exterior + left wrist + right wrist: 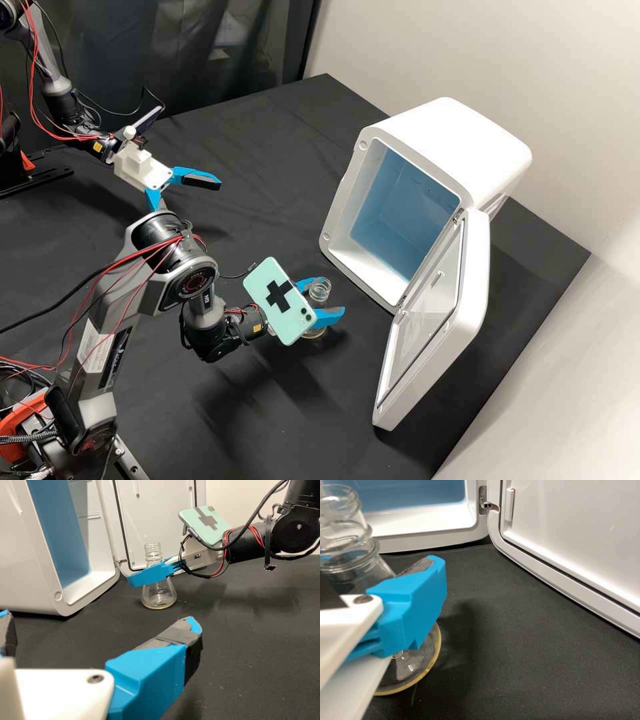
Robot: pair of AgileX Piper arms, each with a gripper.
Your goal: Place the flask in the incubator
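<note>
A clear conical flask (320,290) stands upright on the black bench in front of the white incubator (467,140). The incubator door (433,313) hangs wide open, showing a blue interior. My right gripper (321,301) is shut on the flask at the base of its neck, one blue finger on each side. From the left wrist, one of those fingers (150,575) crosses in front of the flask (159,592). The right wrist view has the flask (347,550) beside its own finger (410,600). My left gripper (177,189) hangs open farther back, holding nothing.
A mint-green phone (280,300) is strapped on the right wrist. The open door stands to the right of the flask, and the incubator opening (400,213) faces it. Dark curtains and red cables are at the back left. The bench edge runs behind the incubator.
</note>
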